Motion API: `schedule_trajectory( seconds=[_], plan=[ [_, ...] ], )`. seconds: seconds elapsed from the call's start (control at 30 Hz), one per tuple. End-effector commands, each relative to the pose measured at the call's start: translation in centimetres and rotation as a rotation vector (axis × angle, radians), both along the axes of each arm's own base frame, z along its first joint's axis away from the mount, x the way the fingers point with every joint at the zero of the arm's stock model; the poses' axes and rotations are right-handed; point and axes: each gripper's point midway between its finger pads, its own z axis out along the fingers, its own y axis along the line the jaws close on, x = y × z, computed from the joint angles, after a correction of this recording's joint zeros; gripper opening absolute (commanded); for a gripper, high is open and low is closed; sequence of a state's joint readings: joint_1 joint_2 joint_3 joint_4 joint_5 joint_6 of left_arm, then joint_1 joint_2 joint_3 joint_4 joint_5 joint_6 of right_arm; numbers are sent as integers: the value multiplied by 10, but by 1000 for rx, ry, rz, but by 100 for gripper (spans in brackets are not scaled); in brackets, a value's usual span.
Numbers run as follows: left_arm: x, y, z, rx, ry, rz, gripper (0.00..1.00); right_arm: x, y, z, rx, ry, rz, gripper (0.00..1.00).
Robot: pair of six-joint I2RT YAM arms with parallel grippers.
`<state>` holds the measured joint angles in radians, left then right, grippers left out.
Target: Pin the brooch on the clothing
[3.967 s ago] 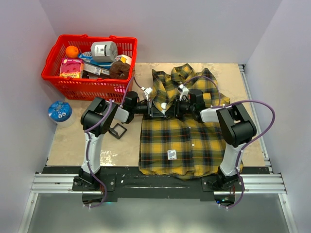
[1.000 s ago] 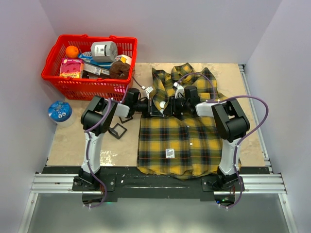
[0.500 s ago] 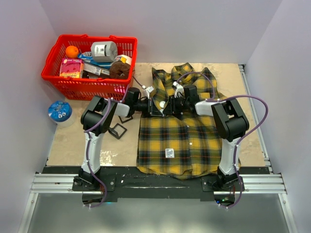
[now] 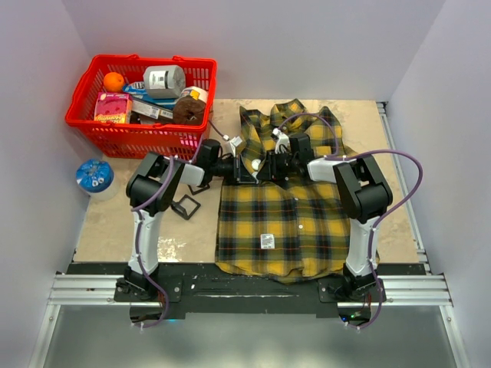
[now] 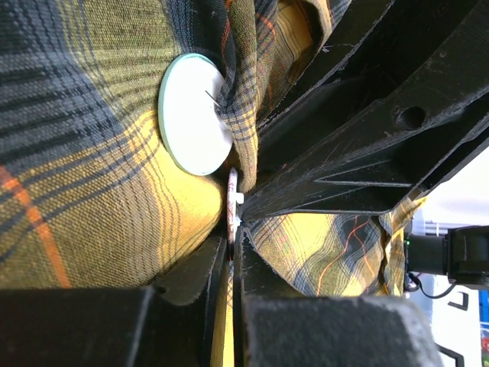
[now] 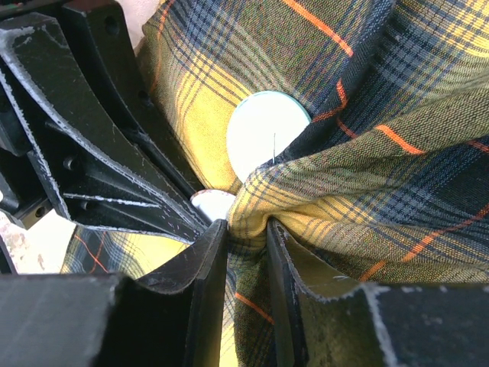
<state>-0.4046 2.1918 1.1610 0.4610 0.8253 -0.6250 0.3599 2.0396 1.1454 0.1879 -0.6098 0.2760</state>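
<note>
The right gripper (image 6: 246, 229) and the left gripper (image 5: 233, 233) are nose to nose over the upper chest of the yellow-and-dark plaid button-up shirt (image 4: 291, 222). The shirt lies spread on the beige table (image 4: 115, 230) with its collar at the far side. The right gripper is pinched narrow on a raised fold of that cloth, bunching it up just beside the round white flat brooch (image 6: 267, 141). The left gripper, set opposite, has its fingers nearly together on a small pale thin disc (image 5: 231, 197), seen edge-on just below the brooch. It may be a backing piece, but I can't say for sure. A thin metal pin (image 6: 274, 147) shows against the brooch's face and runs to the edge of the fold. So the brooch is at the shirt, lying against the cloth, and the pin looks to be meeting the fabric. Whether it has gone through and been fastened, these views don't show. My read is mid-pinning, with securing the brooch and letting go on both sides left to do.
</note>
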Motion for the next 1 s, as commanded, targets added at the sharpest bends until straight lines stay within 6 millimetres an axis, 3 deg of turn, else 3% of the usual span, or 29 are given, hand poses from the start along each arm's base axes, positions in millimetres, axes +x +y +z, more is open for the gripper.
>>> schedule_trajectory(
  seconds=[0.0, 0.4, 0.53, 0.77, 0.93, 0.97],
  plan=[
    [4, -15, 45, -54, -195, -26, 0, -16, 2, -38, -92, 85, -20, 29],
    [1, -9, 54, -82, -196, 14, 0, -10, -7, -36, -94, 80, -66, 28],
    [4, -6, 48, -60, -175, 34, 0, -8, -9, -31, -86, 69, -72, 29],
    [16, 7, 36, 40, -167, 107, 0, -8, -10, -12, -67, 10, -62, 43],
    [25, 14, 46, 88, -227, 135, 1, -10, -13, 1, -59, -31, -61, 53],
    [24, 15, 47, 99, -230, 137, 6, -8, -14, 9, -53, -53, -64, 54]
  ],
)
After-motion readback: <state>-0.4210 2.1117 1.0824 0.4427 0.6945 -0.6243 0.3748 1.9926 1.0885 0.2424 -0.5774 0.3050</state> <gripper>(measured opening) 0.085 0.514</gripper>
